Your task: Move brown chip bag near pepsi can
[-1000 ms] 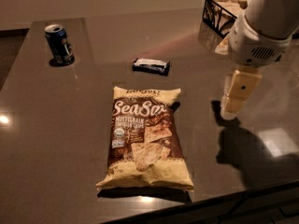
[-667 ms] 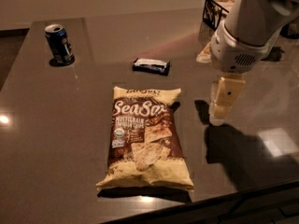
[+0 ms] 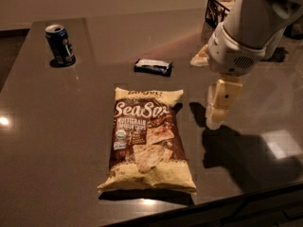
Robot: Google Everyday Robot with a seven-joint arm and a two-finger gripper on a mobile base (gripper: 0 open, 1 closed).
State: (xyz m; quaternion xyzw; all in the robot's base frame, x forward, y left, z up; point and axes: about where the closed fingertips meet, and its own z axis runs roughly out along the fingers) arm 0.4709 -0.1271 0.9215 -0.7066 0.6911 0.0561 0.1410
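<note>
The brown chip bag (image 3: 146, 141) lies flat on the dark table (image 3: 57, 136), brown in the middle with pale yellow ends and white "Sea Salt" script. The pepsi can (image 3: 60, 44) stands upright at the far left of the table, well away from the bag. My gripper (image 3: 218, 109) hangs from the white arm just right of the bag's top right corner, above the table, not touching the bag.
A small dark wrapped bar (image 3: 153, 66) lies between the bag and the table's far side. A black wire basket (image 3: 221, 7) stands at the far right behind the arm. The table's front edge runs close below the bag.
The arm and gripper have moved left, from the table's right side toward the bag's upper right corner. The bag, can and bar have not moved.
</note>
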